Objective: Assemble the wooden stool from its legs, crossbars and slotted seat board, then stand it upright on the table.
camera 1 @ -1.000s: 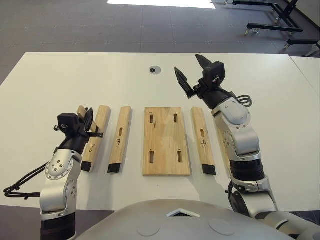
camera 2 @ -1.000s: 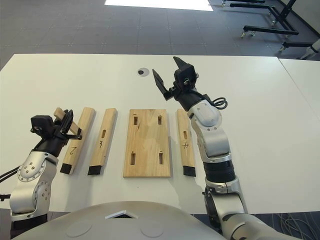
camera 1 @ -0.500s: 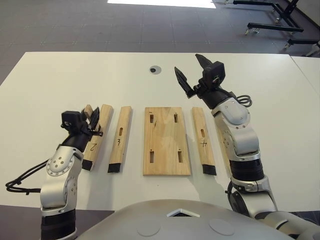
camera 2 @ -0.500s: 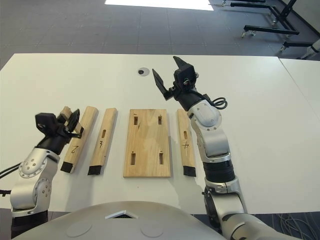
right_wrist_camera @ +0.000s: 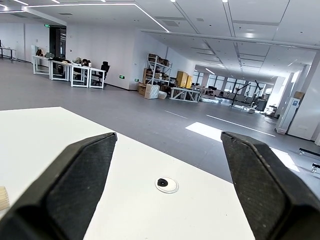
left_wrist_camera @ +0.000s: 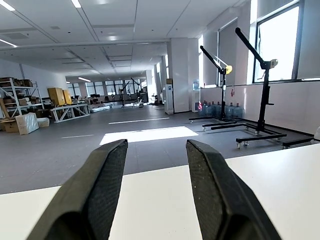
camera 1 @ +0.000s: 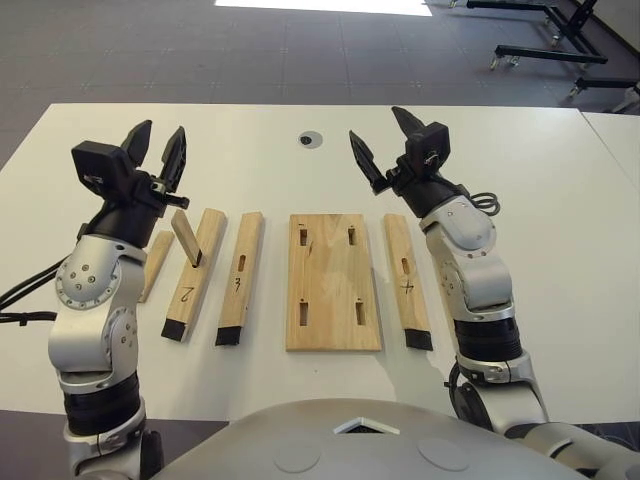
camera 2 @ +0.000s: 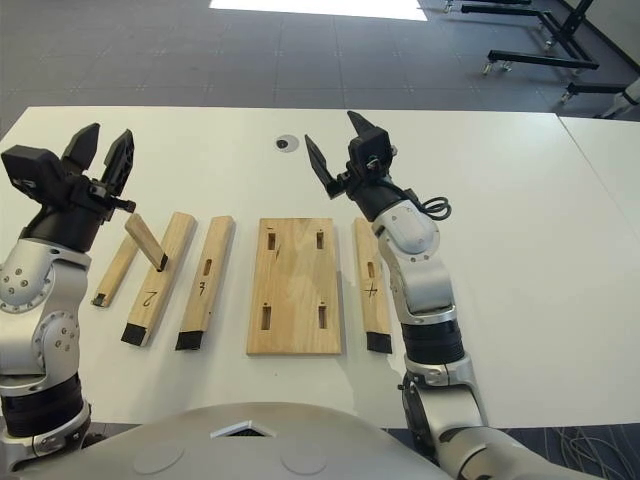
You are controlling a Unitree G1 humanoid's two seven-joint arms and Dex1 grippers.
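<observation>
The slotted seat board (camera 1: 333, 281) lies flat at the table's middle. Left of it lie leg "3" (camera 1: 240, 276) and leg "2" (camera 1: 195, 274), and leg "+" (camera 1: 406, 280) lies right of it. A short crossbar (camera 1: 185, 237) stands tilted in leg "2"'s slot. A second crossbar (camera 1: 155, 263) lies flat just left of that leg. My left gripper (camera 1: 155, 155) hangs open above and behind the tilted crossbar, apart from it and holding nothing. My right gripper (camera 1: 385, 146) is open in the air beyond the far end of leg "+".
A round grommet (camera 1: 310, 140) sits in the white table (camera 1: 560, 230) behind the board. Bare tabletop stretches far left and far right. Wheeled black frames (camera 1: 545, 40) stand on the floor beyond the table.
My left gripper has let go of the crossbar and risen up and back from leg "2". The crossbar now stands tilted in the slot. The right arm has barely moved.
</observation>
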